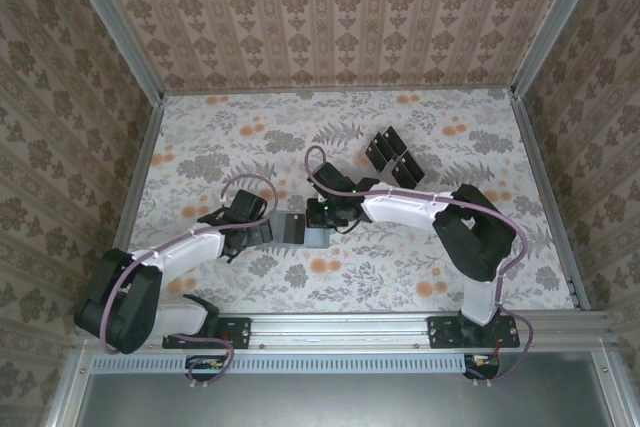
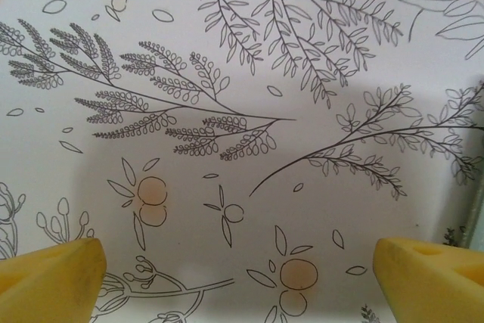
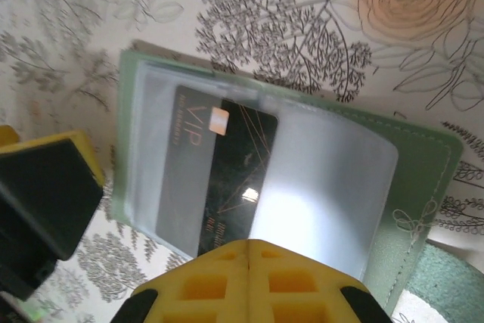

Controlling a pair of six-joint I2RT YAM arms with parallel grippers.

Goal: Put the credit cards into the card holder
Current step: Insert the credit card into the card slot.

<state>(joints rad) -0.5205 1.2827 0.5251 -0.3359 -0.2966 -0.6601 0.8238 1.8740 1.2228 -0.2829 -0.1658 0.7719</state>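
The card holder (image 3: 423, 187) is a sage-green wallet lying open on the table, its clear plastic sleeves facing up. One black credit card (image 3: 234, 172) marked VIP lies flat on it, its left part under a sleeve. My right gripper (image 3: 249, 251) is shut, and its yellow fingertips rest on the card's near end most likely with something thin between them. From above, the right gripper (image 1: 318, 217) sits over the wallet (image 1: 298, 230). My left gripper (image 2: 242, 277) is open over bare tablecloth, just left of the wallet (image 1: 255, 230). One of its fingers (image 3: 45, 187) stands beside the wallet's left edge.
A clear slotted tray (image 1: 395, 157) holding more black cards stands behind the right arm. The table wears a floral cloth (image 1: 430, 277), and patterned walls with metal rails enclose it on three sides.
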